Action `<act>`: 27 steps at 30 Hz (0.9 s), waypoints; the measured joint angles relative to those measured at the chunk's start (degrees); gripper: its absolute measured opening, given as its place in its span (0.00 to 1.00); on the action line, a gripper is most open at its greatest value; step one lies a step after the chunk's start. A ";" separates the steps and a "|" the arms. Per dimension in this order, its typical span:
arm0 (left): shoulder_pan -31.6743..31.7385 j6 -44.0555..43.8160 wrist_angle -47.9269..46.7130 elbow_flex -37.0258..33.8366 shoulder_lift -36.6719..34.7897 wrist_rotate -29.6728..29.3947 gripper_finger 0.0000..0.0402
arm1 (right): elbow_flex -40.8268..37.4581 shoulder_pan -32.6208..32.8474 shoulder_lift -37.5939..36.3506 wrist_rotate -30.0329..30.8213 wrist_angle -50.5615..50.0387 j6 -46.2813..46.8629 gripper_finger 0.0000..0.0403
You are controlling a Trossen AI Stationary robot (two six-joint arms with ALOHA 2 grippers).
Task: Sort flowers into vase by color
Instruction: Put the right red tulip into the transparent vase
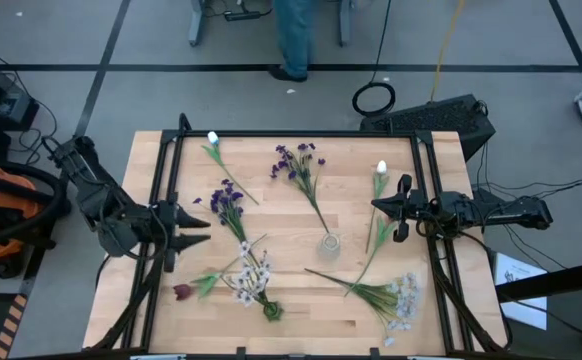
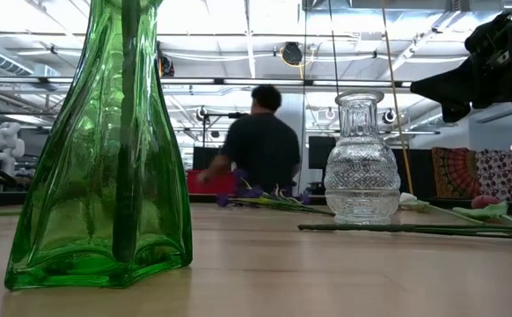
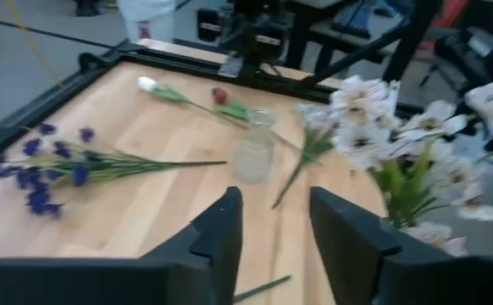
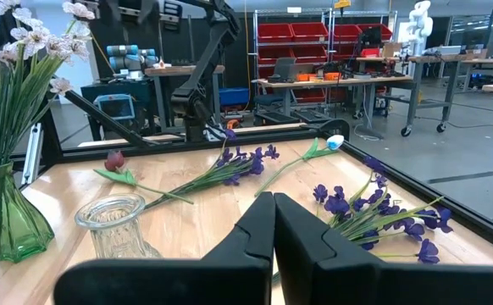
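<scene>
Left gripper [image 1: 203, 229] hovers over the table's [image 1: 291, 312] left edge, fingers [image 3: 222, 233] spread apart, holding nothing, aimed toward the centre. Just ahead of it and slightly to one side stands the green vase [image 1: 271, 311] with a white-flowered bunch [image 1: 250, 280] in it, blooms spreading back toward this claw. A dark red tulip [image 1: 183, 292] lies flat close beside that vase, head toward the left edge, stem running toward the vase.

Right gripper [image 1: 389, 208] sits over the right side, pointing inward, fingers pressed together on nothing. I see the clear glass vase [image 1: 330, 244] just ahead of it, upright and empty. A white bud stem [image 1: 380, 172] lies beside this claw, long axis running from the far side toward the near edge, bud at the far end. A loose white spray [image 1: 402, 302] lies nearer the front edge, heads toward the right corner.

Two purple clusters lie ahead of the right claw: one [image 1: 298, 161] with blooms toward the far edge and stem slanting to the clear vase, another [image 1: 226, 198] closer to the left claw. A second white bud stem [image 1: 213, 140] lies at the far left corner.
</scene>
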 joint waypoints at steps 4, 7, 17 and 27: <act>0.00 -0.13 -3.03 -0.25 0.28 -0.52 0.17 | 0.00 0.00 0.00 -0.01 -0.01 0.00 0.00; 0.47 -0.15 -4.32 -1.51 0.30 -1.75 0.04 | 0.00 -0.01 0.00 0.00 0.00 -0.01 0.00; 5.64 -0.18 -10.51 -3.39 0.39 -1.40 0.01 | 0.00 0.00 0.01 0.00 0.00 -0.01 0.00; 11.02 -9.57 -23.95 -4.44 0.74 8.57 0.01 | 0.00 -0.01 0.01 -0.01 -0.01 0.00 0.00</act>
